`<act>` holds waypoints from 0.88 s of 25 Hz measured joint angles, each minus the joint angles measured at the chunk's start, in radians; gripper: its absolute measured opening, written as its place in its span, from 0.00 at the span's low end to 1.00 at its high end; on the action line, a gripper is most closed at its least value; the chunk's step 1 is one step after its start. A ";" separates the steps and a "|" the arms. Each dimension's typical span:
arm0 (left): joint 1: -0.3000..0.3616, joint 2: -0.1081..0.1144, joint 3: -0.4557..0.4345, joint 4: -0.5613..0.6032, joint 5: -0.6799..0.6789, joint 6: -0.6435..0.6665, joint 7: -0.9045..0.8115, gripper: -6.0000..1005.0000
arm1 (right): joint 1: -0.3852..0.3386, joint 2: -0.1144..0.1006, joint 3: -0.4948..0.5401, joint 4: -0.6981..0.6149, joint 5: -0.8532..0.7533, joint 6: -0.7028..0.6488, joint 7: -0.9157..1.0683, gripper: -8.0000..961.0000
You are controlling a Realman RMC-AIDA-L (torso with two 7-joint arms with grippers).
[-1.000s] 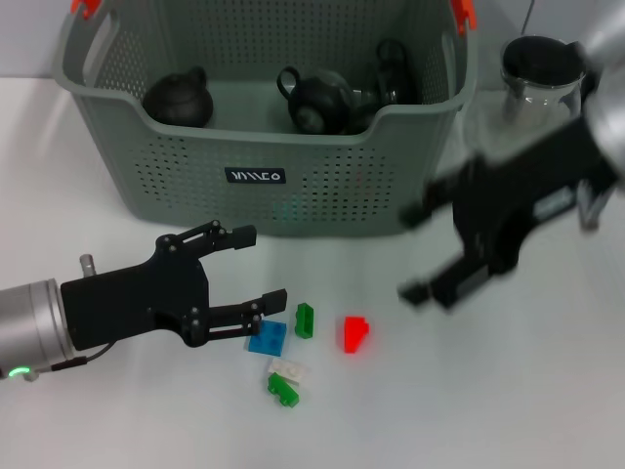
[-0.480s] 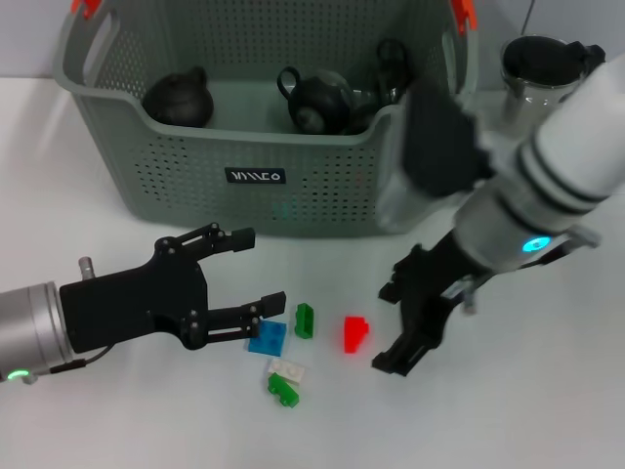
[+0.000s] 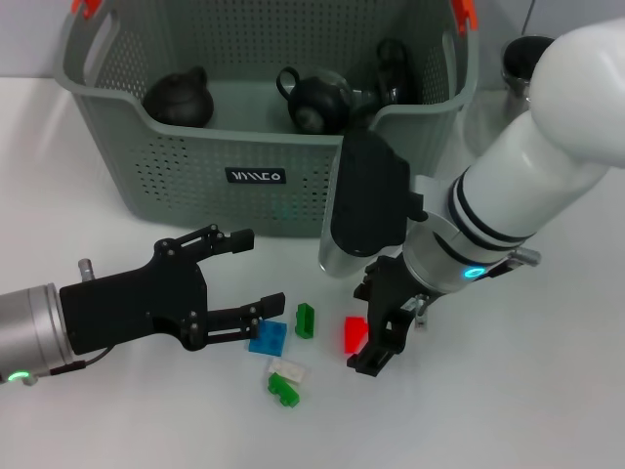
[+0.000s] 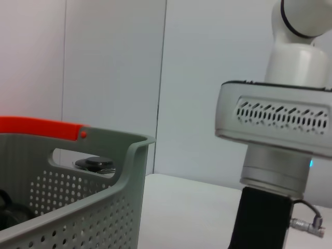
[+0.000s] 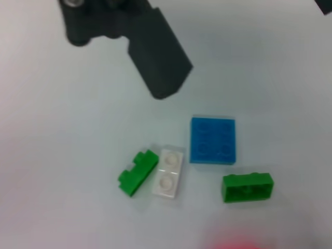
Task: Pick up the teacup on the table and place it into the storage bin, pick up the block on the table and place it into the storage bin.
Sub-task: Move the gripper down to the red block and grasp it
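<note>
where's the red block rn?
Head view: the red block lies on the table in front of the storage bin, right of the small green block, with the right gripper directly at it.

White right arm [image 3: 547,156] with black rings; left gripper [image 3: 256,276] black, silver-cuffed.

The storage bin [image 3: 264,176], a grey-green perforated basket with orange handle clips and a small black-and-white label on its front wall, is standing upright at the back of the bench. Dark teapots [image 3: 317,100] are sitting inside it. In front of the bin, small blocks are lying loose on the bench: a red block [image 3: 354,333], a flat blue block [image 3: 267,338], a green block [image 3: 305,319] between those two, and a white block [image 3: 291,370] touching another green block [image 3: 283,389].
</note>
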 joint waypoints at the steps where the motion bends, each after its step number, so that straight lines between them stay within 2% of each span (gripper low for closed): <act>1: 0.000 0.000 0.000 0.000 0.000 0.000 0.000 0.86 | 0.002 0.000 -0.004 0.008 0.002 0.013 0.003 0.98; 22: 0.000 0.000 0.000 -0.001 0.000 -0.005 0.000 0.86 | 0.035 0.003 -0.039 0.117 0.053 0.114 0.006 0.97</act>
